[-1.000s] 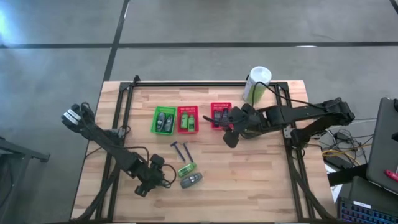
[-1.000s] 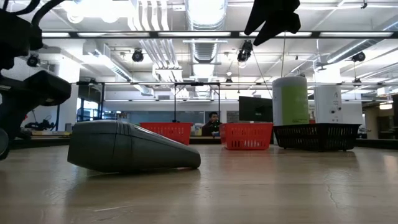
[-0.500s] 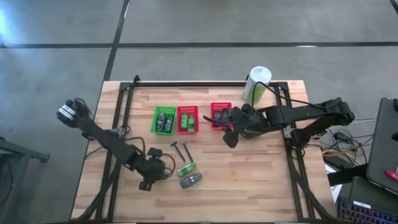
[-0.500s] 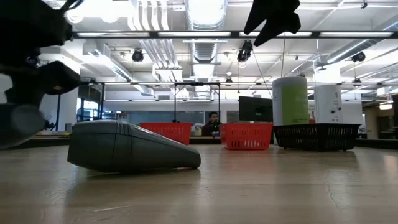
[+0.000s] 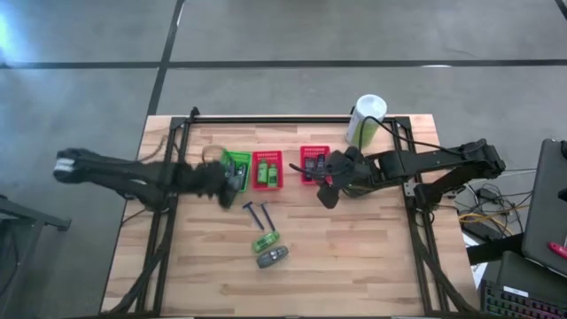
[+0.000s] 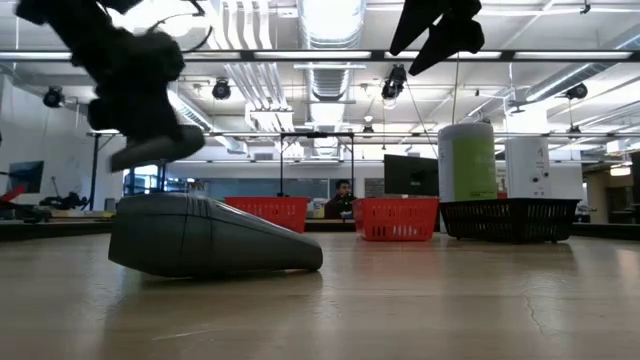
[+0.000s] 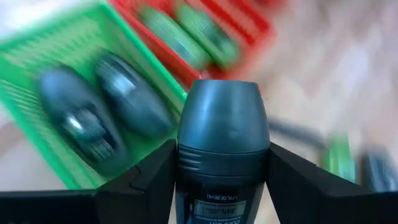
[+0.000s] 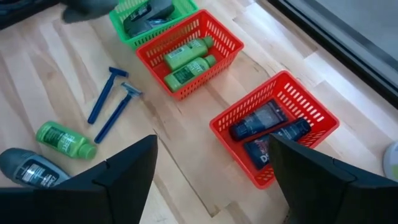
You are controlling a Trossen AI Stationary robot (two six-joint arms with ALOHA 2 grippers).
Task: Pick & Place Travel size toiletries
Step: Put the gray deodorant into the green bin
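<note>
The left end effector (image 7: 222, 186) is clamped on a grey roll-on bottle (image 7: 222, 149), one finger against each side of it, and it hangs just above the green basket (image 5: 232, 170) at that basket's near edge. Two more grey bottles (image 7: 102, 109) already lie inside the green basket. Directly beside it stands a red basket (image 5: 267, 169) holding two bright green tubes (image 8: 186, 62), and a little farther along the same row a second red basket (image 8: 277, 127) holds two dark flat tubes (image 8: 267, 127).

Out on the bare desk (image 5: 354, 257), in front of the green basket, lie two blue razors (image 8: 112, 102) side by side. Farther out from the basket than the razors rests a loose green tube (image 5: 265, 240), and just beyond it another grey bottle (image 5: 272, 257) lies on its side.

The right end effector (image 5: 325, 190) hovers over the desk just past the second red basket, on the side away from the green one, its fingers spread apart and holding nothing. A white-and-green canister (image 5: 364, 120) stands at the far desk edge behind it.
</note>
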